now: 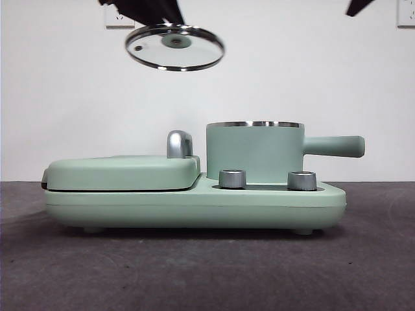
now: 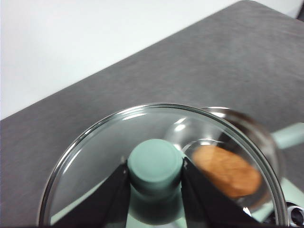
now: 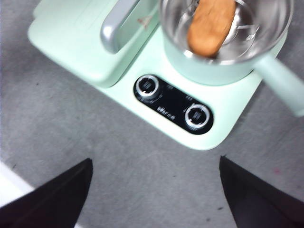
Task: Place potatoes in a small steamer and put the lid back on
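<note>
The mint-green small steamer (image 1: 254, 152) stands on the cooker base with its handle pointing right. The orange-brown potato (image 3: 210, 24) lies inside it and also shows through the glass in the left wrist view (image 2: 228, 171). My left gripper (image 2: 155, 178) is shut on the lid's mint-green knob (image 2: 155, 164) and holds the glass lid (image 1: 175, 47) tilted, high in the air, up and to the left of the pot. My right gripper (image 3: 154, 190) is open and empty, high above the table in front of the cooker; it is a black tip at the front view's top right (image 1: 360, 6).
The cooker base (image 1: 194, 204) carries a flat mint-green griddle (image 1: 120, 172) with a chrome handle (image 1: 179, 144) left of the pot. Two steel dials (image 1: 233, 179) sit on the base's front panel. A white wall stands behind the grey table (image 1: 207, 272).
</note>
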Controlling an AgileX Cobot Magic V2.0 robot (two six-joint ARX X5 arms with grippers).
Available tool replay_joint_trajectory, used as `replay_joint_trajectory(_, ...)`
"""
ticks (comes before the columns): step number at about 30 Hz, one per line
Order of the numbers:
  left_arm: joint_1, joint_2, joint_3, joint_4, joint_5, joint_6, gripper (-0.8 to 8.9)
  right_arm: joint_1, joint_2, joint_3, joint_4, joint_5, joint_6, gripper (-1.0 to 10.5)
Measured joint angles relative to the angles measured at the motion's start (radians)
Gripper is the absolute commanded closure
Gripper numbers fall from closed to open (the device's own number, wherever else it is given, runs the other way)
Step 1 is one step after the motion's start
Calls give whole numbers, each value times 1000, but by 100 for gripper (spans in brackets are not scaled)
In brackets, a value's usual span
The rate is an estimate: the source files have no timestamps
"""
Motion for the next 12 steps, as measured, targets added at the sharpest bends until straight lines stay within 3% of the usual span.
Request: replay_joint_trajectory(12,-114,96,0,43,0,0,796,62,-391,-497,332,13,149,523)
